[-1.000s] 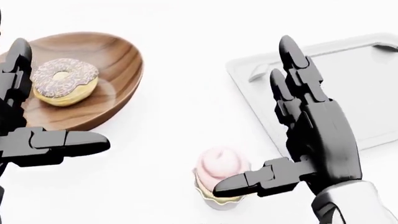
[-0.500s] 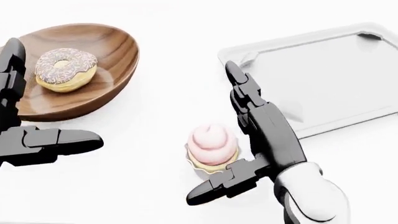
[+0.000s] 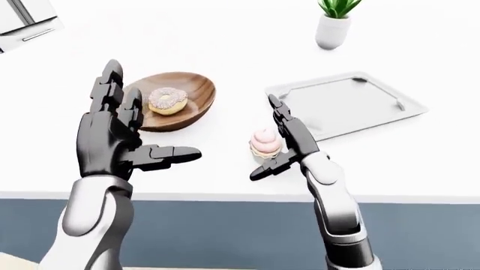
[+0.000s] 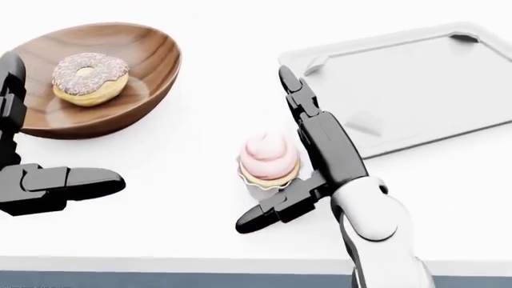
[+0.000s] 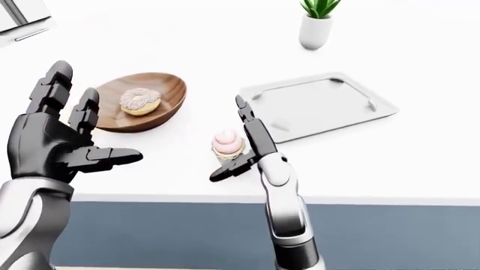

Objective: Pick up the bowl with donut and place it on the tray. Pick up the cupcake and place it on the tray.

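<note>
The cupcake, pink-frosted in a pale wrapper, is seen standing on the white table just beside the right robot hand, which is spread wide: its straight fingers run up the cupcake's right side in the head view and its thumb reaches under the cupcake's lower edge, so that the cupcake sits in the crook between them; contact cannot be made out, and nothing is gripped. The wooden bowl with the sprinkled donut inside is found at the upper left of the head view, on the table, with the left robot hand held spread open beside its left rim and lower left, holding nothing. The silver tray lies at the upper right, bare, close to the right robot hand's fingertips and apart from the cupcake. A potted plant is seen beyond the tray in the left-eye view. Compared with the head view of half a second ago, the right robot hand has been brought closer in against the cupcake, its thumb now nearer under the wrapper, and the whole picture has shifted slightly, with the table's near edge now showing at the bottom. No writing or labels can be read on anything
</note>
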`<state>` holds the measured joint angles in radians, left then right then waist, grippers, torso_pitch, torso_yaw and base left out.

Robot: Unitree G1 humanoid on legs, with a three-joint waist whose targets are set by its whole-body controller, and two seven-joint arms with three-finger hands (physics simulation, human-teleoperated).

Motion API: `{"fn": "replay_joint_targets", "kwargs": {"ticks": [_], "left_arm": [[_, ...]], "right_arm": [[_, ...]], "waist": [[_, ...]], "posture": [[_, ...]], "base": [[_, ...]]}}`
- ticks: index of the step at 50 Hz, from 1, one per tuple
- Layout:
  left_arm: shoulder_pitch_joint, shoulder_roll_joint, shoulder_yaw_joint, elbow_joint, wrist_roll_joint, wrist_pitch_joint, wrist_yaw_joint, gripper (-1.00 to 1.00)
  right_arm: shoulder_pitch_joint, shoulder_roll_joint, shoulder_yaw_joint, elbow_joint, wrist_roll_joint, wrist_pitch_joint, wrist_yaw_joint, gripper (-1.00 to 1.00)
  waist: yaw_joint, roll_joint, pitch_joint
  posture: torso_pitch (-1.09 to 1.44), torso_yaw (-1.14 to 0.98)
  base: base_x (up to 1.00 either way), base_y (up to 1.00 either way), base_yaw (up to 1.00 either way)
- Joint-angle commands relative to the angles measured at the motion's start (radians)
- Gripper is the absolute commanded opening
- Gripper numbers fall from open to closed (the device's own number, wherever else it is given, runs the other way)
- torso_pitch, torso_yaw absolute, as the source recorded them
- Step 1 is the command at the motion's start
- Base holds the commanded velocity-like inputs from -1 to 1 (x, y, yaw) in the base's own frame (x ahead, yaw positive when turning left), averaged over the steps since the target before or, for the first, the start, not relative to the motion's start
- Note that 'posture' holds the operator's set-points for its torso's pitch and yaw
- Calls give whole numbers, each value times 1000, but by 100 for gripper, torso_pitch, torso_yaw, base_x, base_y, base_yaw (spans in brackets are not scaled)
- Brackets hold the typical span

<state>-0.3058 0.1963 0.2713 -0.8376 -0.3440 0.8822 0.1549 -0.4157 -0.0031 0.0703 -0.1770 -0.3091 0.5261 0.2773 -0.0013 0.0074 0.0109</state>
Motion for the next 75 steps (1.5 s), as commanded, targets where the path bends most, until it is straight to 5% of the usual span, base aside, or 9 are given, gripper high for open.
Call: {"fn": "replay_joint_targets", "kwargs": {"ticks": [1,7,10,14,32,42,56,63,75], "left_arm": [[-19,7,5,-27,-1,-29,0,100],[-11,3,-5,-23,8,-39,-2,100],[-11,1,-4,-20,9,-39,-4,100],[-8,-1,-4,-18,12,-44,-6,100],[-93,44,29,-48,-42,49,30,100],[-225,127,-16,-20,-16,144,44,100],[-252,96,-260,123,640,78,-232,100],[-225,25,-267,220,978,-124,-373,100],[-219,-37,-227,394,1110,-342,-395,100]], "right_arm": [[-15,-10,-26,56,-11,14,-29,100],[-20,-12,-28,90,6,4,-39,100],[-19,-12,-28,89,11,1,-42,-44],[-18,-11,-26,91,14,-5,-45,-100],[-125,-17,35,-534,-100,452,84,-100],[-101,-57,-61,-711,-39,538,76,-100],[-95,-108,-94,-775,71,596,9,-100],[-84,-114,-94,-783,105,597,-17,-100],[-60,-117,-94,-775,130,569,-35,-100]], "waist": [[1,6,-5],[5,2,-7],[8,0,-7],[10,0,-6],[8,7,-8],[5,6,-6],[0,-3,4],[1,-11,8],[5,-16,5]], "posture": [[0,0],[0,0],[0,0],[0,0],[0,0],[0,0],[0,0],[0,0],[0,0]], "base": [[0,0,0],[0,0,0],[0,0,0],[0,0,0],[0,0,0],[0,0,0],[0,0,0],[0,0,0],[0,0,0]]}}
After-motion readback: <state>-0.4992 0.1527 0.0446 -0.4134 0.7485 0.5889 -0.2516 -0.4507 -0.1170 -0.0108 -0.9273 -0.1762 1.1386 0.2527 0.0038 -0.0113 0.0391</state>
